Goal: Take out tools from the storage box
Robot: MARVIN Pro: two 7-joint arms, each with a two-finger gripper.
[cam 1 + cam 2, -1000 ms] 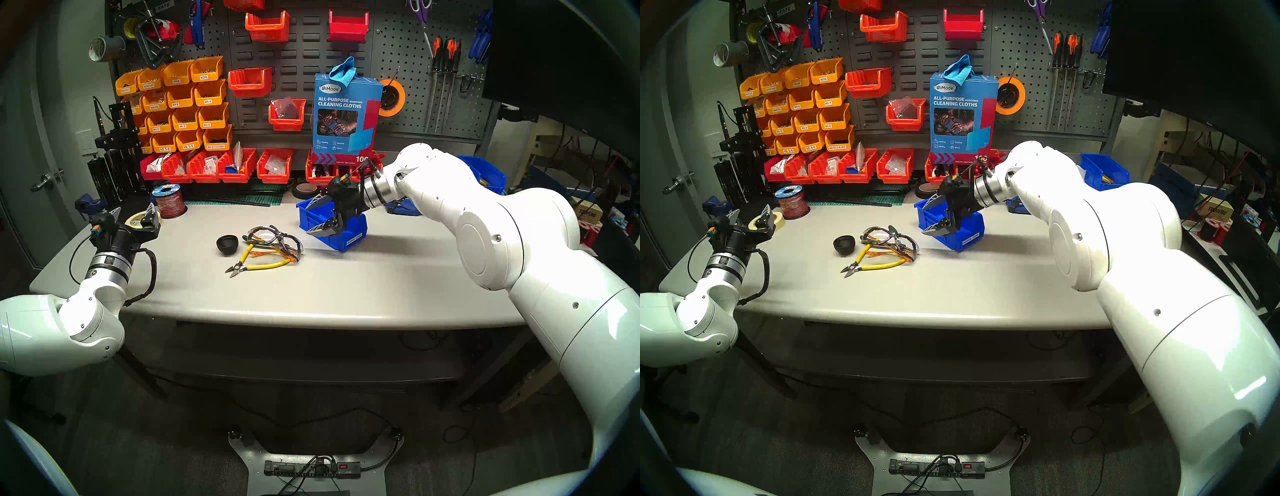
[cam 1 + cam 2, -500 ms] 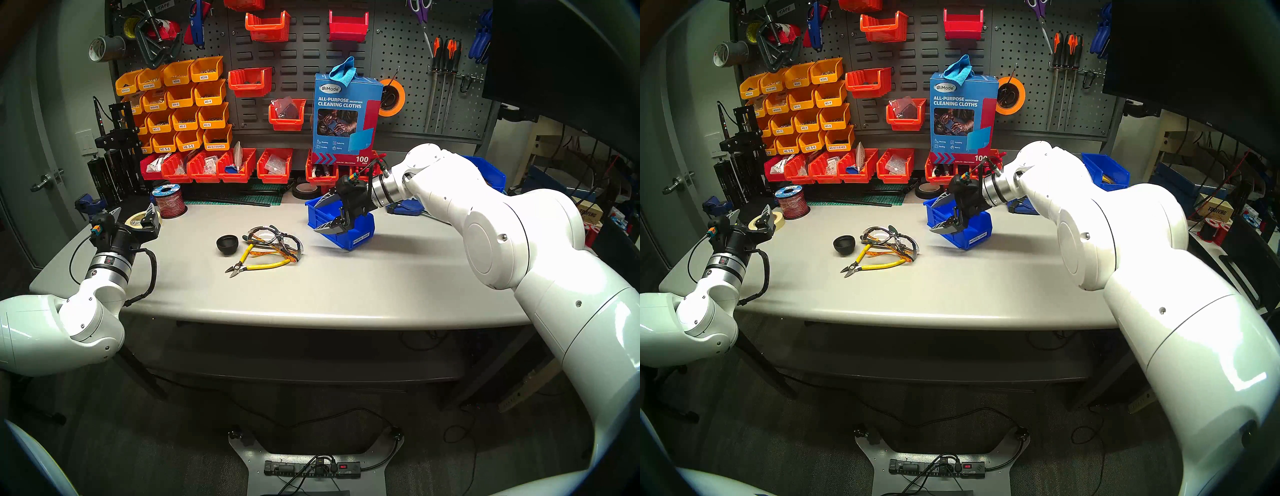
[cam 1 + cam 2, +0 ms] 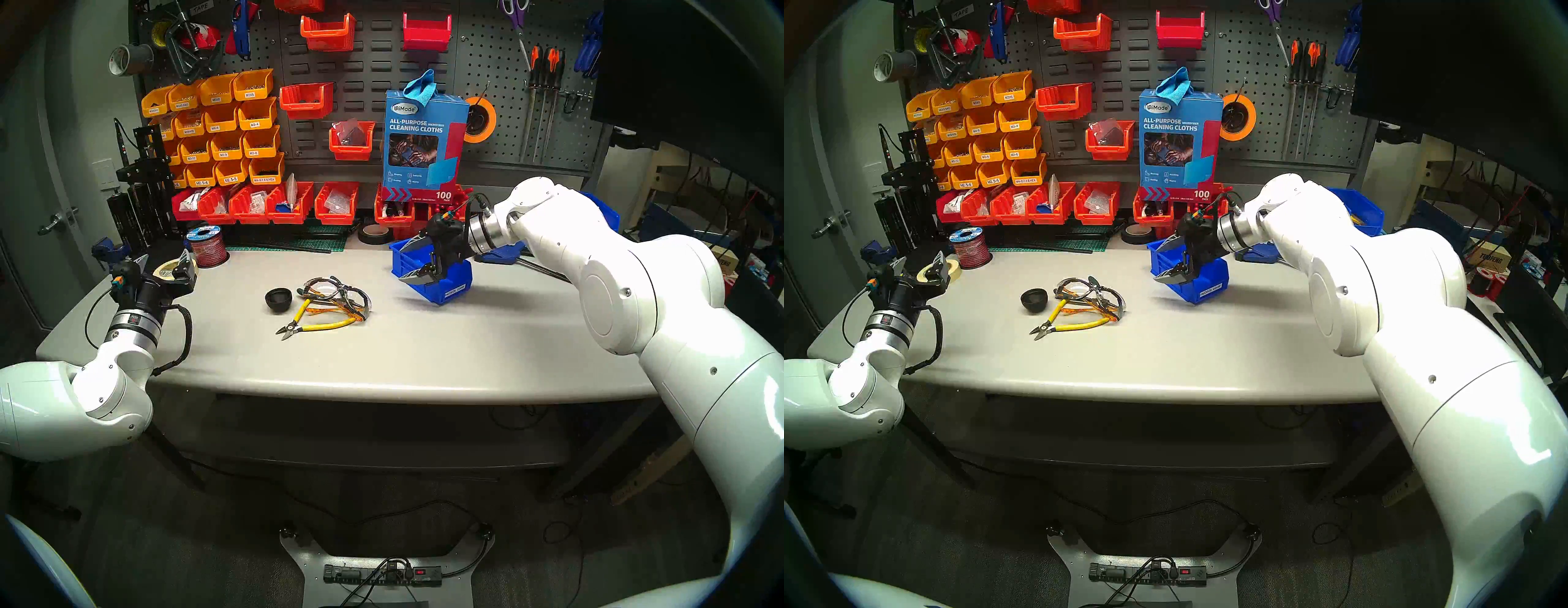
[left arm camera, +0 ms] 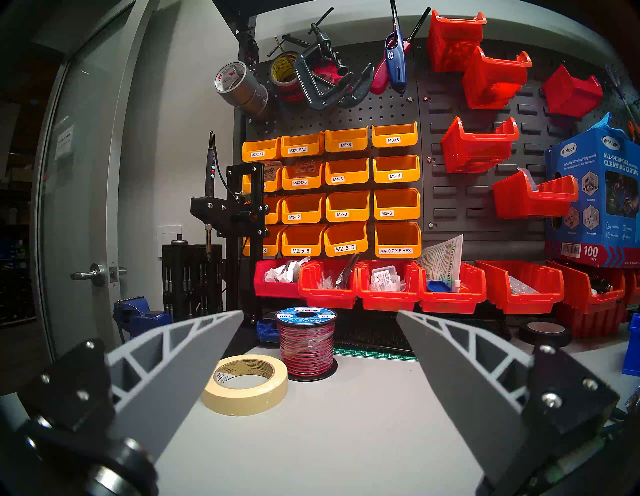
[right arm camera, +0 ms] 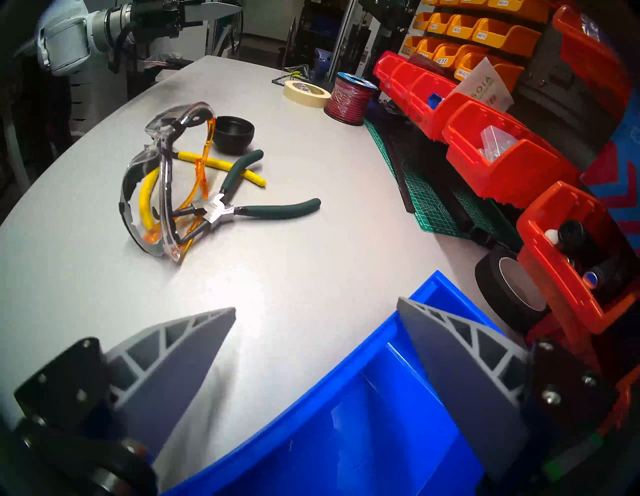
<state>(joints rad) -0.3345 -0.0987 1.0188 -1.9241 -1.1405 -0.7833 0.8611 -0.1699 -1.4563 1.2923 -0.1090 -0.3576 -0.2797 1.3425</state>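
The small blue storage box (image 3: pixel 456 276) with a white label on its lip sits tilted at the table's back right; what shows of its inside (image 5: pixel 346 415) holds no tools. My right gripper (image 3: pixel 402 263) is open, one finger inside the box and the other outside over the table (image 5: pixel 316 304). The tools lie in a pile mid-table: a black cup (image 3: pixel 278 298), clear safety glasses (image 3: pixel 339 295), yellow-handled cutters (image 3: pixel 326 326) and green-handled pliers (image 5: pixel 277 211). My left gripper (image 3: pixel 165 254) hovers open and empty at the table's left edge.
A masking tape roll (image 3: pixel 169 269) and a wire spool (image 3: pixel 208 246) stand just beyond the left gripper. A black tape roll (image 3: pixel 373 232) and a row of red bins (image 3: pixel 271 204) line the back. A larger blue bin (image 3: pixel 602 212) sits behind the right arm.
The right gripper has moved to the right, and the blue storage box has travelled with it, away from the pile of tools. The left arm and the tools have not moved.
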